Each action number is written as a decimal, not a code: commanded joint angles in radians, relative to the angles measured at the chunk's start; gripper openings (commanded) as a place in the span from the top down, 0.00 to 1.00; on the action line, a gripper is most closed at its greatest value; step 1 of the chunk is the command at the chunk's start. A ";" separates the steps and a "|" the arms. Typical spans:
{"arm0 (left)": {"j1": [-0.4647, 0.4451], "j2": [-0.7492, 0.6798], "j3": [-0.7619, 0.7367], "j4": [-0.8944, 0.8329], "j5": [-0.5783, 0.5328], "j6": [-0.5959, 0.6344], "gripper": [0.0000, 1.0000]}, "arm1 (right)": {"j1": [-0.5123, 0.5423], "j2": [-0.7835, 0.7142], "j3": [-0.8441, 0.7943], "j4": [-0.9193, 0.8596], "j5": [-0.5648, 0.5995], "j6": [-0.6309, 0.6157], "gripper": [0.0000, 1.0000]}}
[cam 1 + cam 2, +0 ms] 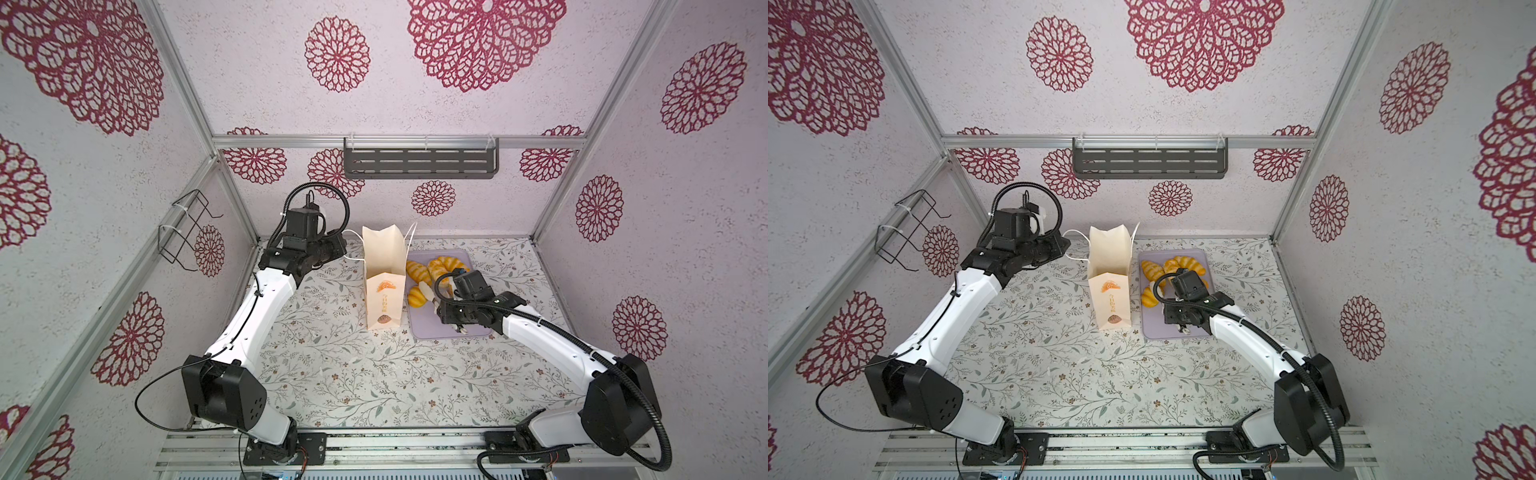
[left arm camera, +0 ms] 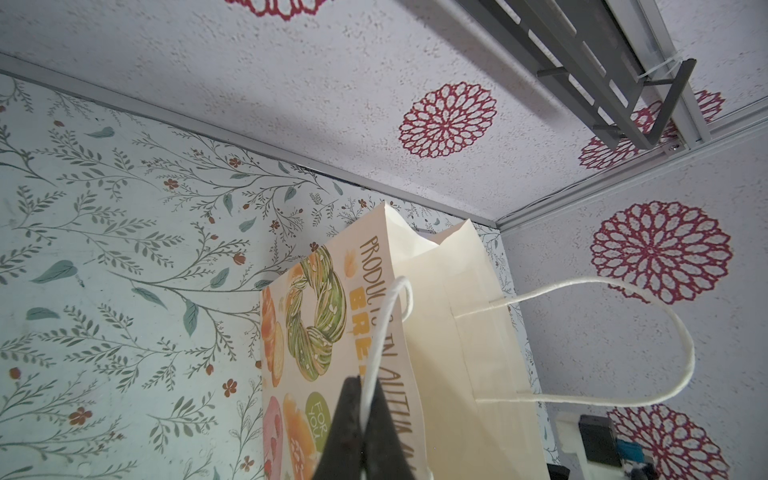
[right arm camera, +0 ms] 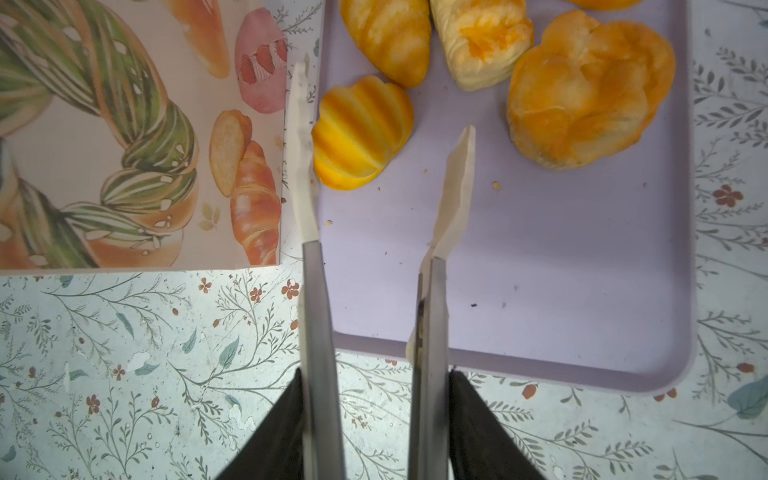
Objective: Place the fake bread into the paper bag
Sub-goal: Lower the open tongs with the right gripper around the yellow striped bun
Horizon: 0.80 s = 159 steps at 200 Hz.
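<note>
The left gripper (image 2: pixel 365 392) is clamped on a white cord handle (image 2: pixel 384 332) of the upright paper bag (image 1: pixel 384 266). The right gripper (image 3: pixel 386 104) has its jaws apart and holds nothing. It hangs over the lilac tray (image 3: pixel 582 270), just beside the bag, where the fake bread (image 3: pixel 582 83) lies.

A lilac tray (image 1: pixel 422 326) lies flat on the leaf-patterned bench (image 1: pixel 353 374), with a few crumbs (image 3: pixel 496 185) on it. Behind the tray, a grey slotted shelf (image 1: pixel 419 164) hangs on the wall. Far left of the tray is a black wire rack (image 1: pixel 183 232).
</note>
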State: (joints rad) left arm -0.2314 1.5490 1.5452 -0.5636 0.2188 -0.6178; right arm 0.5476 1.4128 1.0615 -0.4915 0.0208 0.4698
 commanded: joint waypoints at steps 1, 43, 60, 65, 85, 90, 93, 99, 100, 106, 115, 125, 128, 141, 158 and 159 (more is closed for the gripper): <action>-0.005 -0.006 0.003 0.001 0.002 0.007 1.00 | -0.004 0.005 0.056 0.039 0.001 0.053 0.49; -0.005 -0.007 0.003 0.001 0.002 0.007 1.00 | 0.011 0.044 0.091 0.033 0.028 0.104 0.50; -0.004 -0.007 0.003 0.000 0.002 0.008 1.00 | 0.021 0.072 0.125 0.007 0.042 0.111 0.50; -0.005 -0.007 0.004 -0.001 0.001 0.008 1.00 | 0.024 0.081 0.138 -0.003 0.048 0.115 0.50; -0.004 -0.010 0.004 0.000 0.000 0.008 1.00 | 0.043 0.118 0.185 -0.029 0.068 0.117 0.51; -0.005 -0.012 0.003 -0.001 0.000 0.007 1.00 | 0.048 0.125 0.195 -0.033 0.075 0.119 0.50; -0.004 -0.012 0.004 -0.001 -0.002 0.009 1.00 | 0.049 0.130 0.199 -0.034 0.075 0.120 0.50; -0.004 -0.013 0.004 0.000 -0.002 0.009 1.00 | 0.052 0.139 0.207 -0.036 0.074 0.121 0.50; -0.005 -0.012 0.004 -0.001 -0.003 0.010 1.00 | 0.052 0.141 0.208 -0.037 0.073 0.122 0.50; -0.005 -0.013 0.004 -0.002 -0.003 0.010 1.00 | 0.053 0.149 0.216 -0.039 0.073 0.125 0.50; -0.005 -0.013 0.004 -0.002 -0.005 0.009 1.00 | 0.054 0.160 0.228 -0.048 0.077 0.138 0.50; -0.004 -0.012 0.004 -0.002 -0.005 0.010 1.00 | 0.055 0.173 0.241 -0.054 0.076 0.144 0.50; -0.005 -0.012 0.004 -0.002 -0.005 0.009 1.00 | 0.055 0.177 0.243 -0.054 0.075 0.144 0.51; -0.005 -0.010 0.003 -0.002 -0.002 0.009 1.00 | 0.057 0.190 0.257 -0.059 0.071 0.153 0.51; -0.004 -0.010 0.004 -0.002 -0.001 0.010 1.00 | 0.060 0.204 0.268 -0.065 0.073 0.162 0.51; -0.004 -0.010 0.004 -0.002 -0.002 0.010 1.00 | 0.060 0.204 0.268 -0.065 0.074 0.162 0.51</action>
State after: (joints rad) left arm -0.2314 1.5490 1.5452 -0.5636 0.2188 -0.6178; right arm 0.6022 1.6154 1.2816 -0.5430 0.0601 0.5964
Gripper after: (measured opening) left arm 0.047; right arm 0.496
